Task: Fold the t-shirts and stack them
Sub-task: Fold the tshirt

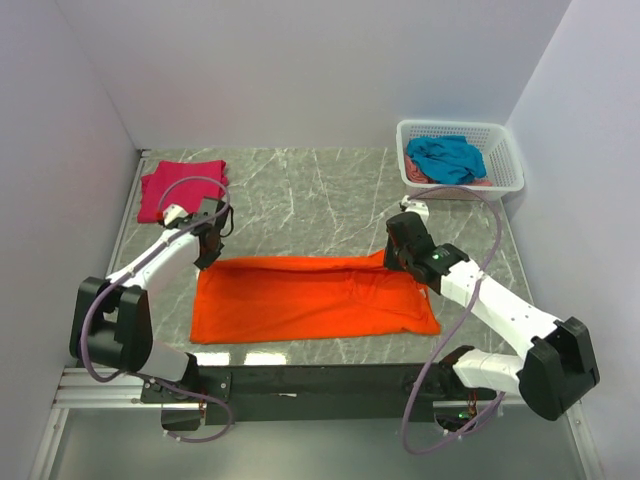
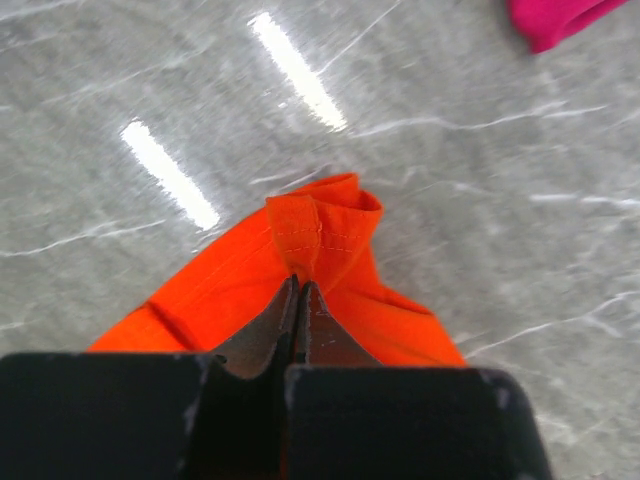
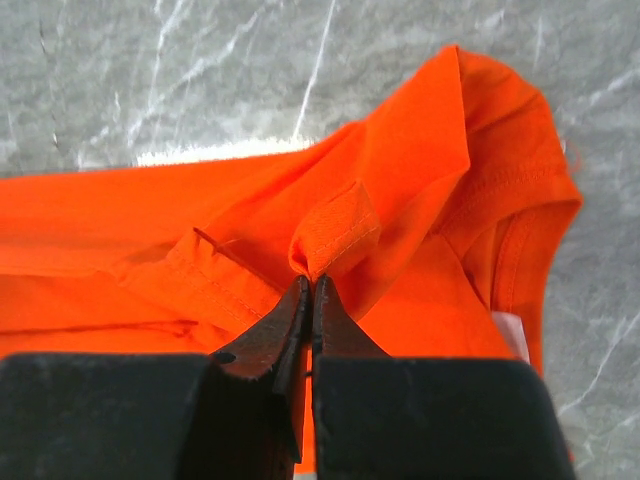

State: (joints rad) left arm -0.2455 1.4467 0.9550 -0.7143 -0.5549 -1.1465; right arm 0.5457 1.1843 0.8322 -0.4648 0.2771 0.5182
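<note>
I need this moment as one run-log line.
left pincer: shut on bright orange cloth t-shirt | right pincer: same | magenta-pink t-shirt: far left | teal-blue t-shirt: in white plastic lattice basket

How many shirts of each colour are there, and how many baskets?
Orange shirt: 1
Pink shirt: 1
Teal shirt: 1
White basket: 1
Total: 4
A pinkish scrap under the teal one is too hidden to count.
</note>
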